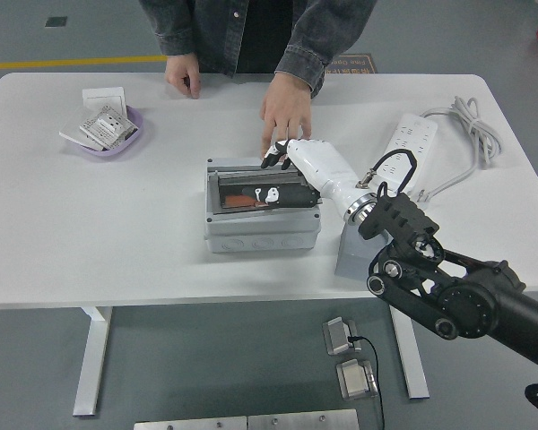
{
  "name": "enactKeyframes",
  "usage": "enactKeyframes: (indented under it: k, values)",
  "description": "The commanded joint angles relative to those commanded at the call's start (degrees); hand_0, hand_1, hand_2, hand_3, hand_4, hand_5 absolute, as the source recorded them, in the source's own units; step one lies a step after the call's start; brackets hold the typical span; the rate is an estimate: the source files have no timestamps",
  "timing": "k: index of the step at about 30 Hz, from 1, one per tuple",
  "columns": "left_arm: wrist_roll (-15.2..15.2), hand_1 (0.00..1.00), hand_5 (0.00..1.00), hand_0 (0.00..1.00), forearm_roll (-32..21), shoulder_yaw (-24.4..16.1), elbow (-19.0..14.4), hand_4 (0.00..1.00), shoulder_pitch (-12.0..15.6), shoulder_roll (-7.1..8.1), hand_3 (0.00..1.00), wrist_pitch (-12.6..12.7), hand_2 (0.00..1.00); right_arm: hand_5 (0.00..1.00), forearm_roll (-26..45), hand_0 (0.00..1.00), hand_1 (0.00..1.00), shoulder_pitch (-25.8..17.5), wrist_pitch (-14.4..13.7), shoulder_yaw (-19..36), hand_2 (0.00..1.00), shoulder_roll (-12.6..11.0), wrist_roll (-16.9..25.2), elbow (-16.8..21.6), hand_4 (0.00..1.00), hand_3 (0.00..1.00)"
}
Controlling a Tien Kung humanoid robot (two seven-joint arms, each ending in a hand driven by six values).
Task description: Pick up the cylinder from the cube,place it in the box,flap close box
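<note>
Cylinder (245, 201) first: the orange thing lies inside the grey box (262, 231), low down at the left, with only a bit of it showing. It looks small, hard and smooth, so I think it is light and could roll or slip. The best place to hold it would be around its middle. It sits in the box now, so that job looks done.

What is left is to shut the box. Its clear flap (260, 170) leans down over the opening but is not flat yet. The flap looks thin and stiff, so a soft push on its top, near the free edge, should do it. A hard push might shove the whole box along the white table (90, 224).

The right robot hand (285, 175) reaches over the box from the right. Its dark fingers (271, 193) lie stretched out and flat over the opening, and it holds nothing. The left robot hand is not seen.

A person stands at the far side. One hand (288, 106) points down and touches the back edge of the box. The other hand (184, 73) rests on the table.

A grey cube (351, 253) sits just beside the box, on the right, partly hidden by the arm.
</note>
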Motion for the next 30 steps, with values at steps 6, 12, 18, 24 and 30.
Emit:
enactKeyframes:
  k: [6,12,18,24,30]
  values:
    - [0.1,0.655,0.408,0.635,0.7,-0.7,0.0,0.678,0.2,-0.02,0.614,0.0,0.465,0.724,-1.4,0.359,0.507,-1.8,0.1,4.0,0.615,-1.1,-0.2,0.8,0.929,0.562]
    - [0.1,0.655,0.407,0.635,0.9,-1.1,0.0,0.678,0.4,-0.04,0.614,0.0,0.465,0.73,-4.5,0.357,0.505,-7.0,0.1,11.4,0.615,-3.1,-0.6,4.0,0.926,0.559]
    - [0.3,0.655,0.408,0.635,0.7,-1.0,0.0,0.678,0.7,0.09,0.614,0.0,0.464,0.732,-5.0,0.352,0.493,-14.6,-1.5,21.8,0.615,-4.7,0.8,10.1,0.926,0.552]
    - [0.4,0.655,0.407,0.635,1.0,-1.1,0.0,0.678,0.4,0.86,0.614,0.0,0.465,0.732,-0.9,0.344,0.483,-21.7,-4.2,32.8,0.604,-4.3,4.6,15.7,0.923,0.549]
    - [0.4,0.655,0.408,0.635,2.3,-1.8,0.0,0.679,-1.3,2.25,0.613,-0.3,0.465,0.733,6.6,0.342,0.474,-28.9,-6.5,44.4,0.593,-2.0,10.7,18.2,0.919,0.546]
